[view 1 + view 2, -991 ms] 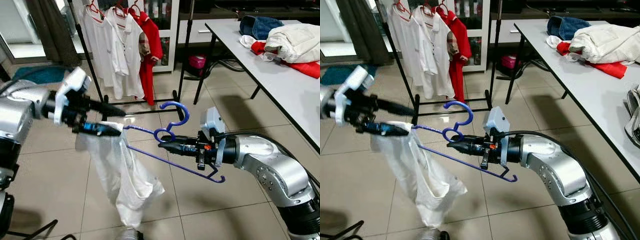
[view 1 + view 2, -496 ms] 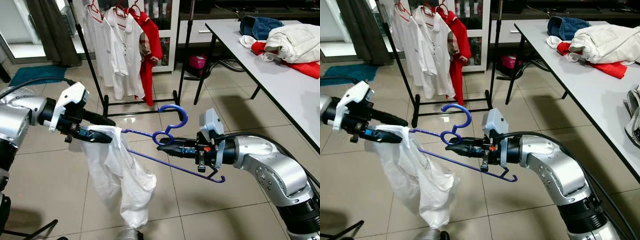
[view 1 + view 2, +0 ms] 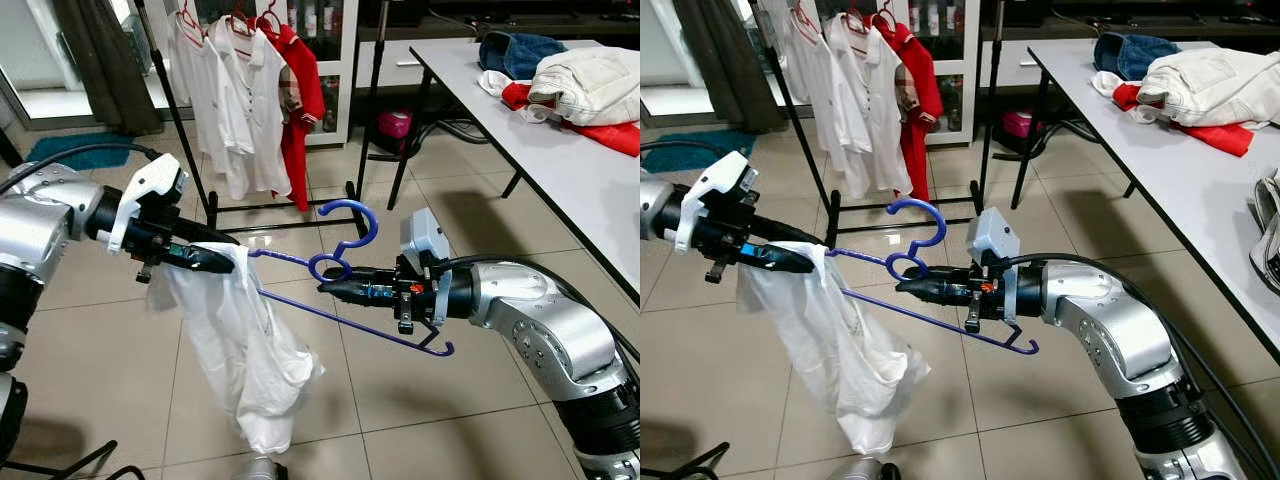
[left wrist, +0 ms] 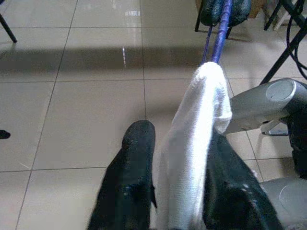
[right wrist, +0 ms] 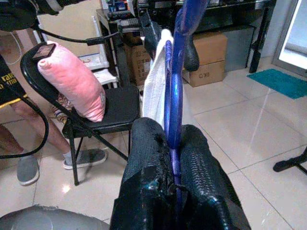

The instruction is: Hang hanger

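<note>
Far at 12 o'clock, clothes rack (image 3: 195, 150) with white and red shirts, not yet reached. Hanging toward 7 o'clock, white garment (image 3: 245, 350), one shoulder only on blue hanger (image 3: 345, 290) held mid-air at centre. At 9 o'clock, left gripper (image 3: 215, 258) open around garment at hanger end. At 3 o'clock, right gripper (image 3: 335, 288) clamped at hook base. Remaining, by judgement: finish dressing, carry, hook.
</note>
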### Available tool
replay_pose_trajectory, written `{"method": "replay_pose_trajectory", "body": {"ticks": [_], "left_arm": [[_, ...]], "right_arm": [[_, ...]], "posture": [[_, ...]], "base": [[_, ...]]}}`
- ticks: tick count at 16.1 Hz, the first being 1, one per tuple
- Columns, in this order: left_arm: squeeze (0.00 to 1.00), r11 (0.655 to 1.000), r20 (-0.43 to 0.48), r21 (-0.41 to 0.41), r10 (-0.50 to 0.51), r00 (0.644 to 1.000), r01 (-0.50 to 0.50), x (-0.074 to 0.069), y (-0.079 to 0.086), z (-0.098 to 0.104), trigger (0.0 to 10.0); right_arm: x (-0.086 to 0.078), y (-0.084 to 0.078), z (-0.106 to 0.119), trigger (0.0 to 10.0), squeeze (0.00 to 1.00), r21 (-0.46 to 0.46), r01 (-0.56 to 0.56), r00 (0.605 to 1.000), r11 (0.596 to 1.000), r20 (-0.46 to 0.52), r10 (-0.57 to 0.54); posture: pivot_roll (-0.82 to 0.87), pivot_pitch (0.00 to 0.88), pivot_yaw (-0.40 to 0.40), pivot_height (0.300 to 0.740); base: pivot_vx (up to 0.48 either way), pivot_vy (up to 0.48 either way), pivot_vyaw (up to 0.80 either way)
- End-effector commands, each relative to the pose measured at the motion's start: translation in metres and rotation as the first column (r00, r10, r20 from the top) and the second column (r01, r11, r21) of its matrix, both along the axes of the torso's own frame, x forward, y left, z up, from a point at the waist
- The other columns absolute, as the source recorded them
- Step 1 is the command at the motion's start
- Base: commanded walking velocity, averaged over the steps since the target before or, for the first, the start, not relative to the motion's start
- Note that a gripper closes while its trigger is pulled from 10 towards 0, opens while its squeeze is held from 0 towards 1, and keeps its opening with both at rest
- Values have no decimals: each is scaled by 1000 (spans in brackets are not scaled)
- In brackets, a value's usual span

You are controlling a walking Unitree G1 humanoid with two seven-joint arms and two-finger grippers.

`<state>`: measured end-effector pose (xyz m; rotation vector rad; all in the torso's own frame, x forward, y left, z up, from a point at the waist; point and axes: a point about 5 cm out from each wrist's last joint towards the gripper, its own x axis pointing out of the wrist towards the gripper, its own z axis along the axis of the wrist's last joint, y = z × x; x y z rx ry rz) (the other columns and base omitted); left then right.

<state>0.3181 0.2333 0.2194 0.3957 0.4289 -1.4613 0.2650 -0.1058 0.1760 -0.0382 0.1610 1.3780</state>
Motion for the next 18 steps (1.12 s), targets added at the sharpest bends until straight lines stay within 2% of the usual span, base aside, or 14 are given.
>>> {"method": "replay_pose_trajectory", "body": {"ticks": [1, 7, 10, 11, 12, 13, 16, 18], "left_arm": [[0, 1000, 33, -11, -28, 999, 28, 2, -7, 9, 0], [0, 1000, 21, 6, -16, 1000, 16, -3, -1, 6, 0], [0, 998, 17, -58, -16, 1000, 17, -5, -4, 9, 0], [0, 996, 11, -82, -16, 1000, 17, -5, -5, 10, 0], [0, 995, 4, -101, -15, 1000, 15, -5, -6, 10, 0], [0, 994, -1, -112, -13, 1000, 13, -6, -6, 10, 0], [0, 988, -21, -151, 17, 1000, -20, -7, -6, 10, 0], [0, 987, -10, -141, 75, 997, -76, -6, -3, 5, 0]], "right_arm": [[1, 6, 12, 10000, 0, 34, -48, 998, 998, 51, 46], [6, 8, 13, 10000, 0, 23, -73, 996, 997, 55, 72], [7, 7, 14, 10000, 0, 28, -65, 997, 998, 47, 63], [8, 6, 15, 10000, 251, 32, -60, 997, 998, 41, 58], [8, 4, 15, 10000, 835, 32, -53, 998, 998, 41, 52], [9, 2, 16, 10000, 1000, 33, -45, 998, 998, 39, 43], [11, -3, 18, 10000, 1000, 36, -14, 999, 999, 51, 12], [15, -9, 22, 10000, 1000, 58, 32, 997, 998, 69, -36]], "posture": [[-26, 0, 59, 740], [-19, 0, 48, 740], [-27, 0, 50, 740], [-31, 0, 53, 740], [-31, 0, 53, 740], [-31, 0, 53, 740], [-38, 0, 56, 740], [-34, 0, 53, 740]], "base": [[0, 0, 0], [0, 0, 0], [0, 0, 0], [0, 0, 0], [0, 0, 0], [0, 0, 0], [0, 0, 0], [0, 0, 0]]}}
